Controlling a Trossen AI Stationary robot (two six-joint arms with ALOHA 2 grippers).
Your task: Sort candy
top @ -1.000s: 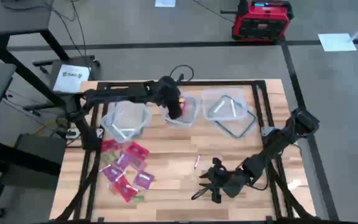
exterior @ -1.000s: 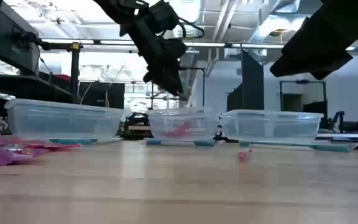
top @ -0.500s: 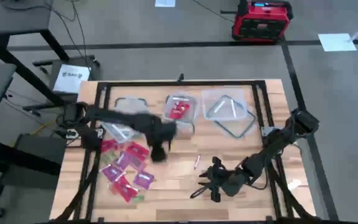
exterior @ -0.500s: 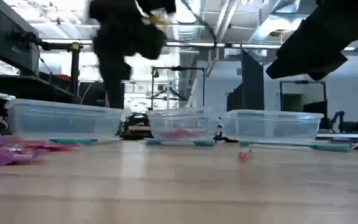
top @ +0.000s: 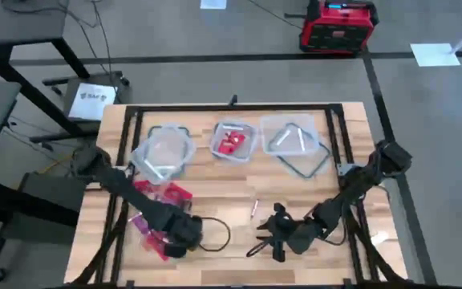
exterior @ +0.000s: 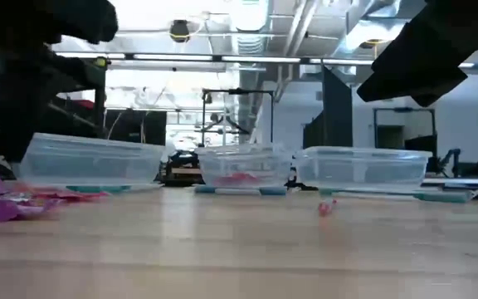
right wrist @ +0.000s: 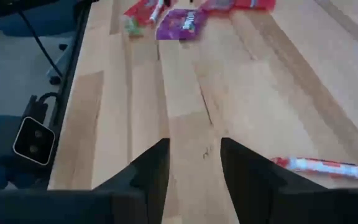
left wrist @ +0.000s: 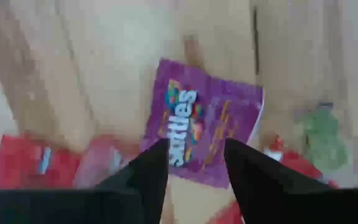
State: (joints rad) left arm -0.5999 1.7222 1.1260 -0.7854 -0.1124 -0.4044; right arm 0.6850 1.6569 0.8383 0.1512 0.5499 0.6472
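While the left gripper [top: 181, 233] hangs over the heap of shiny red, pink and purple wrapped candy [top: 160, 215] near the wooden table's [top: 239, 185] front-left corner, we see its fingers parted and empty, framing a purple Skittles packet [left wrist: 202, 129] in the left wrist view. To do this pick well, we judge it best to centre the packet between the fingers, descend straight, and close on that one packet alone, clear of the red wrappers [left wrist: 27, 168] beside it. Our right gripper [top: 269, 234] waits near the front edge, fingers apart and empty. The high and low views show red pieces lying inside the middle clear plastic tub [top: 233, 141]; only the left wrist view reads the packet's label.
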